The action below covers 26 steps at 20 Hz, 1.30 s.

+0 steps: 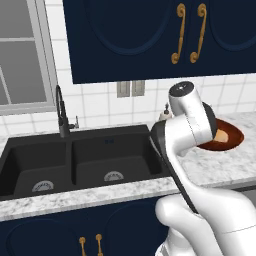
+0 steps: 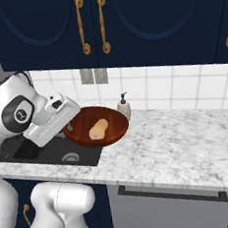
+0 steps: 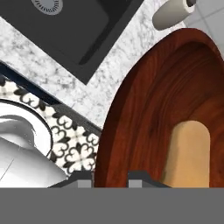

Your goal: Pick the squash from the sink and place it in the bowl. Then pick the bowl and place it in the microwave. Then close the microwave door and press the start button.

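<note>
**Mia:** Blue cupboards (image 2: 141, 19) with gold handles hang high on the far wall, over white tiles. What is under them?

**Ben:** A long, speckled grey counter (image 2: 178, 149). The black sink (image 1: 75, 160) is set into its left part. It has two tubs, and each tub has a round silver drain. A tall black tap (image 1: 61, 110) stands at the far edge of the sink.

**Mia:** Where is the bowl?

**Ben:** The bowl (image 2: 83, 129) is red-brown and shiny. It sits just right of the sink, and in the right base view its near edge hangs over the corner of the sink. It looks lifted a bit above the counter.

**Mia:** And the squash?

**Ben:** The squash (image 2: 98, 129) lies inside the bowl, near the middle. It is small and tan.

**Mia:** What is the claw doing?

**Ben:** The gripper (image 3: 110, 178) is at the left rim of the bowl. In the hand view one dark fingertip (image 3: 85, 177) is outside the rim and the other is inside, so the claw is pinching the bowl's edge.

**Mia:** Anything else?

**Ben:** A small cream soap bottle (image 2: 123, 106) stands just behind the bowl, near the wall.
</note>
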Available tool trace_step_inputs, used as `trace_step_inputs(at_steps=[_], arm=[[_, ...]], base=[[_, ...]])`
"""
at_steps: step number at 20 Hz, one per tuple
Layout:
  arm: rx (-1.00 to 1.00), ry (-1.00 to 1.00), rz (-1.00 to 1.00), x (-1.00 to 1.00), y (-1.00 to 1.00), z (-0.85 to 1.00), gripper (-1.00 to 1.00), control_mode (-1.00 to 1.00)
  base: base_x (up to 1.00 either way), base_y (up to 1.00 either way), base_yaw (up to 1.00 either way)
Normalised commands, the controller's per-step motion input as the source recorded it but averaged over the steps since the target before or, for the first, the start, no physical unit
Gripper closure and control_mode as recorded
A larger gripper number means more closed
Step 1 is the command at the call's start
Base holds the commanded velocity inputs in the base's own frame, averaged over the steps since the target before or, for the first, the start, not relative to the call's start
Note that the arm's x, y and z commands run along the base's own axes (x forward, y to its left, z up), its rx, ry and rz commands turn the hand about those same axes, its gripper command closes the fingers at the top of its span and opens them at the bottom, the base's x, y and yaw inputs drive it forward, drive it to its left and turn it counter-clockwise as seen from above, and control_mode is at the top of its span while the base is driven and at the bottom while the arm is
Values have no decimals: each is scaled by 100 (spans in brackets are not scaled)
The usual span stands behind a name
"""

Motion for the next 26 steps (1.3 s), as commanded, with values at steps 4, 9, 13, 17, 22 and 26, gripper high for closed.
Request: trace_step_inputs(at_steps=[4, 9, 13, 17, 22, 26], arm=[[-4, -1, 28, -32, 72, 62, 100, -100], [-7, -8, 19, -32, 36, 14, 100, -100], [-9, 0, 16, -4, 2, 0, 100, -100], [-5, 6, 2, 0, 2, 0, 100, 100], [0, 0, 0, 0, 0, 0, 100, 100], [0, 0, 0, 0, 0, 0, 100, 100]], base=[[0, 0, 0], [0, 0, 0], [0, 0, 0], [0, 0, 0], [-89, -1, 0], [-96, 0, 0]])
